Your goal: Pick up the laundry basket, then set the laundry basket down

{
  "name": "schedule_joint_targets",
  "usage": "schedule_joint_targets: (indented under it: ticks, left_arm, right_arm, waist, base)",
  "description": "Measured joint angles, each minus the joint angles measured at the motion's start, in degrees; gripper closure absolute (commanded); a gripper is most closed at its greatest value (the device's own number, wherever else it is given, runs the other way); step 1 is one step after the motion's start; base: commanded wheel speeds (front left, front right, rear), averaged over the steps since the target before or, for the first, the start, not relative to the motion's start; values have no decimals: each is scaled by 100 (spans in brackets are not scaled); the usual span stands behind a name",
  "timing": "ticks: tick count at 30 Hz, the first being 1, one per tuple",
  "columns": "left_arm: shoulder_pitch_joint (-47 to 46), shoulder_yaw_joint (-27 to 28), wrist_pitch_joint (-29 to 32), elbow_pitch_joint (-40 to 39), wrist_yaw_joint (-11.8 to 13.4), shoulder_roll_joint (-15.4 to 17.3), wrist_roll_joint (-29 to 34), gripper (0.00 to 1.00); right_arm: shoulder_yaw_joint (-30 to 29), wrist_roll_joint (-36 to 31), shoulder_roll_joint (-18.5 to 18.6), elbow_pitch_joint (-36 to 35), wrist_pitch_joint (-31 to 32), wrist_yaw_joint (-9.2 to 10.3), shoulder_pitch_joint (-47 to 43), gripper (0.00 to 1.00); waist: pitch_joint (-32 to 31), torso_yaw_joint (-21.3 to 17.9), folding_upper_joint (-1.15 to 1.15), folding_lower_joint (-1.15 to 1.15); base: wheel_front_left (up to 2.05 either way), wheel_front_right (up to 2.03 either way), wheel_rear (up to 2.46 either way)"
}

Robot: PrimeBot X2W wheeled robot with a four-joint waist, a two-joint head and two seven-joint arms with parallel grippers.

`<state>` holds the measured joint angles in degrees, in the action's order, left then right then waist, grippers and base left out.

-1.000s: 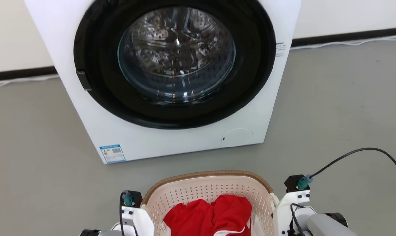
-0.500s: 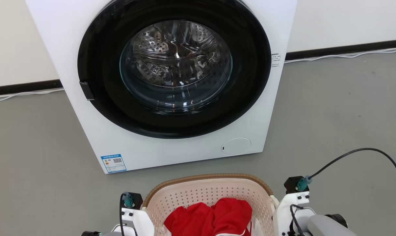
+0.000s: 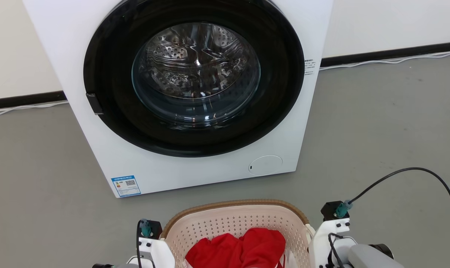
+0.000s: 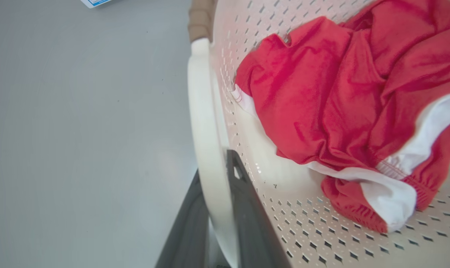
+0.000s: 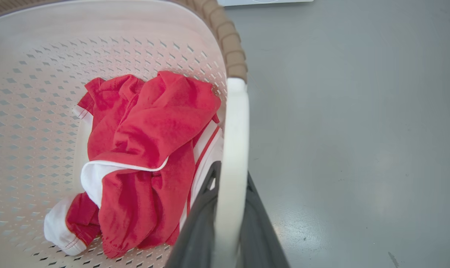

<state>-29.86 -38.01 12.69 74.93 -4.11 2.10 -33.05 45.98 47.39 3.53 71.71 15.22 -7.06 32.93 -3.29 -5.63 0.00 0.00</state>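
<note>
The left gripper is clamped on the laundry basket's left loop handle, one dark finger on each side of the white band. The right gripper pinches the right loop handle in the same way. Between them hangs the laundry basket, just in front of the robot and near the washing machine, on or just above the grey floor; which of the two I cannot tell. Over the last second the whole head view shifts: the washing machine slides down and left in it, and the basket's brown rim sinks only slightly. The basket keeps its place between the grippers, so this is most likely the robot's own motion with the load secure. The pick-up looks done and the set-down not yet. By count: two grippers, two handles, one basket, one washing machine, and one red-and-white bundle of clothing, possibly more than one garment.
</note>
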Motion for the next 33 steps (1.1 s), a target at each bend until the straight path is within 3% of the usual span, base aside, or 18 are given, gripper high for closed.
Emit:
schedule_joint_targets:
  ticks: [33]
  left_arm:
    - [1, -167, 33, 1, 0, 35, -180, 100]
  right_arm:
    - [288, 360, 2, 8, -12, 0, 10, 100]
  waist:
    - [-4, -34, 0, 0]
  base:
    - [0, 0, 0]
